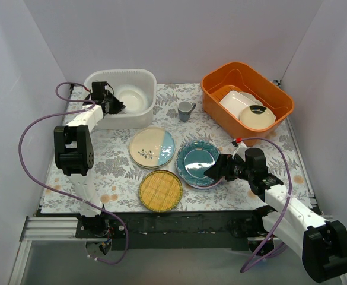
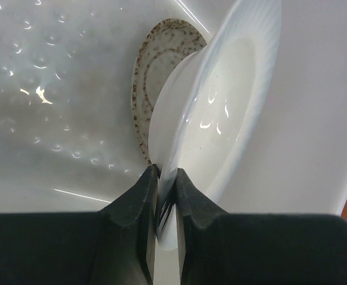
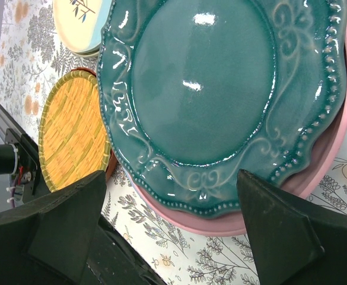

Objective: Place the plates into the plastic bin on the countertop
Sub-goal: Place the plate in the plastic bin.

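Observation:
The plastic bin (image 1: 102, 80) stands at the back left of the countertop (image 1: 114, 172). My left gripper (image 1: 115, 107) is inside it, shut on the rim of a pale, ribbed plate (image 2: 220, 107) that stands tilted on edge; the fingers (image 2: 131, 202) pinch its lower rim. A speckled plate (image 2: 155, 65) leans behind it in the bin. My right gripper (image 1: 216, 172) is open at the near edge of the teal plate (image 3: 203, 89), which lies on a pink plate (image 3: 333, 148). The yellow woven plate (image 1: 160, 190) and the cream-and-light-blue plate (image 1: 152, 146) lie to their left.
An orange bin (image 1: 217, 80) at the back right holds a white rectangular dish and a round cream dish. A small grey cup (image 1: 186, 110) stands between the two bins. White walls enclose the countertop on three sides.

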